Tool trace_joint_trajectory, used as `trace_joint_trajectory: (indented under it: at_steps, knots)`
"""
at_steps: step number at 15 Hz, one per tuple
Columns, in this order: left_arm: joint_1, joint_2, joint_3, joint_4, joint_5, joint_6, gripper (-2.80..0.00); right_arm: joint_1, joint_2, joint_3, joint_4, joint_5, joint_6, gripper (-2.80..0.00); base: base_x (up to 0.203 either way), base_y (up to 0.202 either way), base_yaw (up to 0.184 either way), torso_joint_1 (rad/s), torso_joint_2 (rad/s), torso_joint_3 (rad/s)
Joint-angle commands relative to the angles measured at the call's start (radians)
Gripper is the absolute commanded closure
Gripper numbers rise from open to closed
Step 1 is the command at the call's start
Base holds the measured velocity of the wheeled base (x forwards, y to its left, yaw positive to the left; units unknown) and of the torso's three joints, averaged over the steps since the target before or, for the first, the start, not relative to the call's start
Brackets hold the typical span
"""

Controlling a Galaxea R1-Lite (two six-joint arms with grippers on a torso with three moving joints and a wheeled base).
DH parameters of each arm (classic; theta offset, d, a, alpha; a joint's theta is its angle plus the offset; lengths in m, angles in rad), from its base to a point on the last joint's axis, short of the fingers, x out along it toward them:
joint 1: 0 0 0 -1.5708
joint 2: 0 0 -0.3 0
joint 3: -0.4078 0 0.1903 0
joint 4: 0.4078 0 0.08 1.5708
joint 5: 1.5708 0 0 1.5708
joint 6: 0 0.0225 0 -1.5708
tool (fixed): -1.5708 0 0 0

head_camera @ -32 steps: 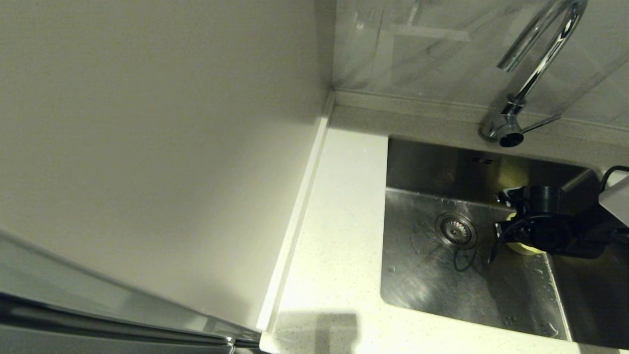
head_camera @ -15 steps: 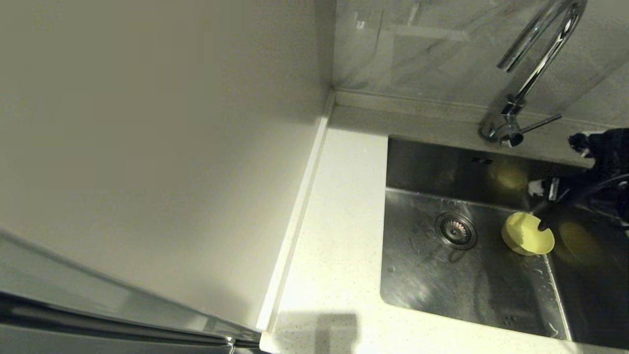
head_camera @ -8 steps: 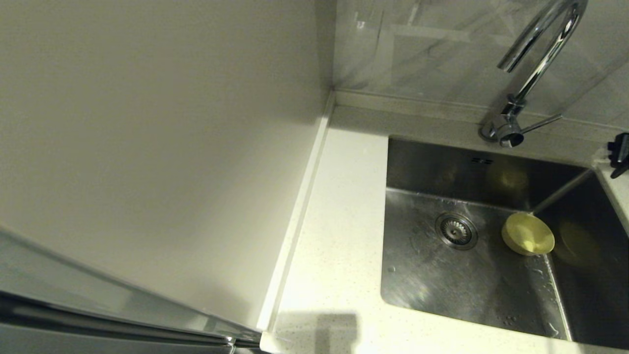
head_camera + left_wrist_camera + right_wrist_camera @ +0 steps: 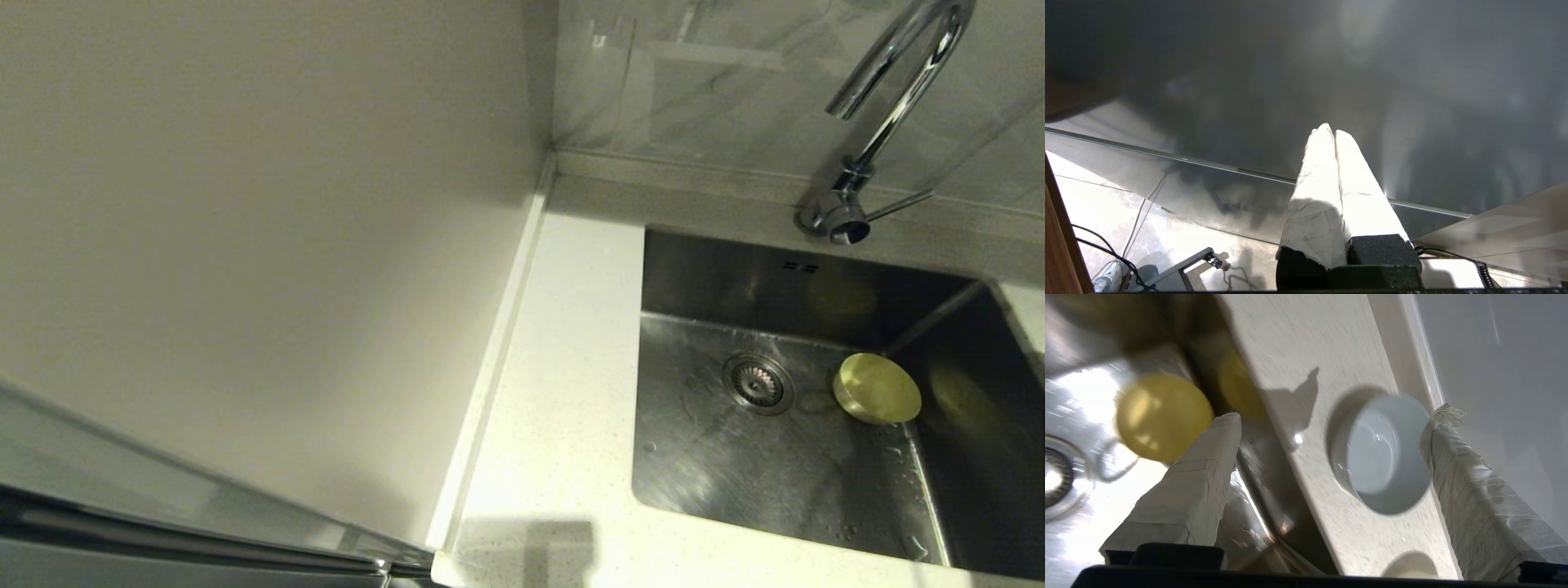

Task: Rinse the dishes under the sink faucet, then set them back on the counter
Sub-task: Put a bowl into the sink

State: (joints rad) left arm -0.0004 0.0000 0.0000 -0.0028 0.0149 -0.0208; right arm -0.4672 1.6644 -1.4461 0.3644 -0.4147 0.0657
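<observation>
Yellow bowl sits in the sink, just beside the drain. Right gripper, jaws spread, hovers over the white bowl on the counter — fetching it looks next. Left gripper parked, pressed together.

The left end effector is showing two long tapered fingers wrapped in creased white tape, each rising from a black, rough-textured block on a black base. A thin black coiled cable is trailing beside that base. The right end effector is wearing the same wrinkled pale tape over both fingers, which are mounted on black blocks along a dark bar.
</observation>
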Motion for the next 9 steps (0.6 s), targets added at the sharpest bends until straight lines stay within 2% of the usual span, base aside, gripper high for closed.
trace_joint_trajectory:
  at_steps: [1,4,7,9]
  knots:
    - [0.000,-0.003,0.000,0.000,0.000,-0.001,0.00,-0.036,0.016,0.040,0.001,0.000,0.001,-2.80,0.000,0.000,0.000,0.000,0.00,0.000]
    - [0.000,-0.003,0.000,0.000,0.000,-0.001,0.00,-0.087,0.052,0.080,-0.012,0.012,0.014,-2.80,0.000,0.000,0.000,0.000,0.00,0.000]
    - [0.000,-0.003,0.000,0.000,0.000,-0.001,0.00,-0.148,0.096,0.113,-0.066,0.056,0.017,-2.80,0.000,0.000,0.000,0.000,0.00,0.000]
    - [0.000,-0.003,0.000,0.000,0.000,-0.001,0.00,-0.177,0.134,0.122,-0.082,0.101,0.066,-2.80,0.000,0.000,0.000,0.000,0.00,0.000]
